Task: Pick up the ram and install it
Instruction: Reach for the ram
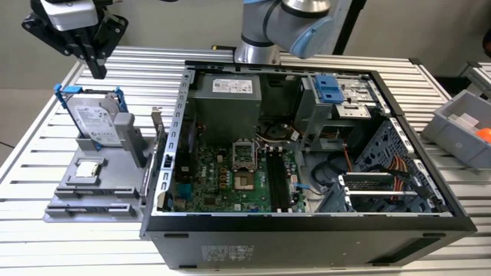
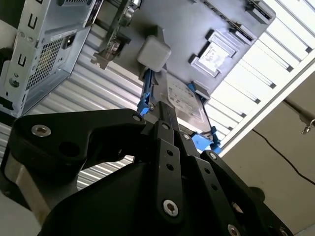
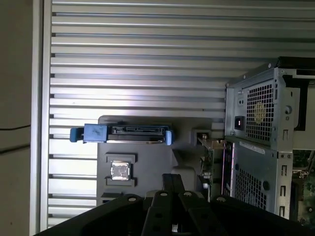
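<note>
My gripper (image 1: 98, 70) hangs above the table's far corner at the exterior view's left, its black fingers pointing down, pressed together and holding nothing. The ram (image 1: 158, 135) is a thin board standing on edge in a long, low slot at the front of the grey holder (image 1: 115, 184). The gripper is higher than the ram and behind it, toward the exterior view's far side, apart from it. In both wrist views the shut gripper (image 2: 165, 112) (image 3: 172, 180) points toward the holder. An expansion card shows edge-on beside the case.
A silver hard drive (image 1: 96, 122) in a blue frame stands upright in the holder, almost under the gripper. A small square processor chip (image 1: 88, 168) lies in front of it. The motherboard's dark memory slots (image 1: 276, 179) lie inside the case. A grey bin (image 1: 464, 129) stands at the right.
</note>
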### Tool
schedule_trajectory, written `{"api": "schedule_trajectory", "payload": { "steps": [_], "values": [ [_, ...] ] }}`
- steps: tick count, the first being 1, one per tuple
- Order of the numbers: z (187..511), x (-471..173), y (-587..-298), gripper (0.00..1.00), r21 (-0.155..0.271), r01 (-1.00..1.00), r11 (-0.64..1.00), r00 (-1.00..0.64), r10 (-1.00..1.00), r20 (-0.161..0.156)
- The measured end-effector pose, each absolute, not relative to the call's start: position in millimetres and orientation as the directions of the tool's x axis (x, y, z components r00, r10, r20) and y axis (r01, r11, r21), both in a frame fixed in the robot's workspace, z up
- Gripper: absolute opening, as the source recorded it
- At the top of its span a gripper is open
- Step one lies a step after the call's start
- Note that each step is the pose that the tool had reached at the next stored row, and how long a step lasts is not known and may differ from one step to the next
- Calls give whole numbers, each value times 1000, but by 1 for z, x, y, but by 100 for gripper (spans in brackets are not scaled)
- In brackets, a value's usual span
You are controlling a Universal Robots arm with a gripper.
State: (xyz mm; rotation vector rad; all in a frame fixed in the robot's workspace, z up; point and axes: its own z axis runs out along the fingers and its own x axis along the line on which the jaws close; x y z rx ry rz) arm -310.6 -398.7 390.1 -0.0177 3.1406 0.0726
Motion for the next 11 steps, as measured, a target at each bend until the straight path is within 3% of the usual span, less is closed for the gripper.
{"api": "schedule_trajectory", "payload": {
  "steps": [11],
  "values": [
    [390, -326, -399, 0, 46, -11, 999, -1000, -11, 0]
  ]
}}
